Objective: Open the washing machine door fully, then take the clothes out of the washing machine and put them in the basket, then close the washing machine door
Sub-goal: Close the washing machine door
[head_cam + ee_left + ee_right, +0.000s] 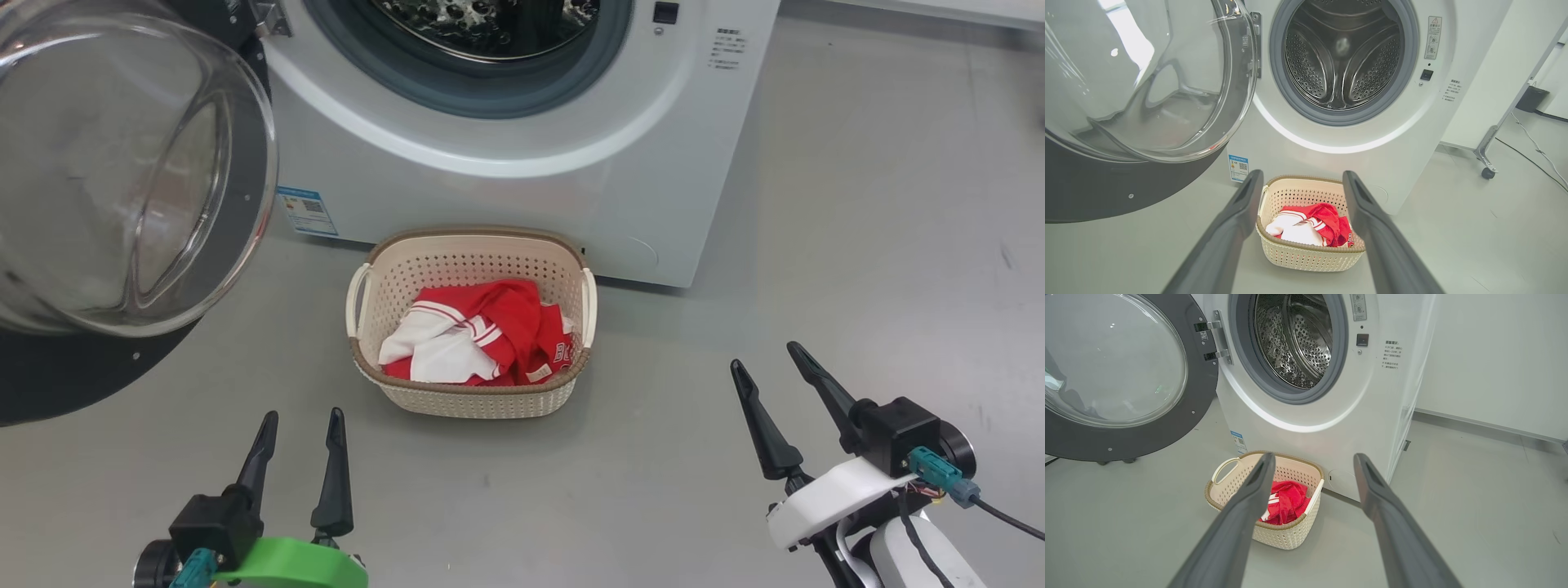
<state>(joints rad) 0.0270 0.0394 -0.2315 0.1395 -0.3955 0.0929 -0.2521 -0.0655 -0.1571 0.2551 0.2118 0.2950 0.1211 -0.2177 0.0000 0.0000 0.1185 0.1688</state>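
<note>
Red-and-white clothes lie bunched inside the cream perforated basket, which sits on the grey floor at the centre of my head view, just in front of the white washing machine at 12 o'clock. The machine's round door, black-rimmed around a bulging glass bowl, stands swung wide open at 10 o'clock, hinged at the left of the opening and clear of the basket. From my left wrist, the perforated steel drum gleams behind the grey gasket, straight above the basket at 12 o'clock. My left claw hovers at 7 o'clock in the head view, its 2 dark fingers spread apart and pinching nothing; my right claw hangs at 4 o'clock, likewise spread and empty. Both claws point toward the washer and touch neither basket nor door. The basket's 2 side handles sit at its 3 and 9 o'clock, and a blue label marks the washer's lower corner at the basket's 11 o'clock, beside the door's rim.
</note>
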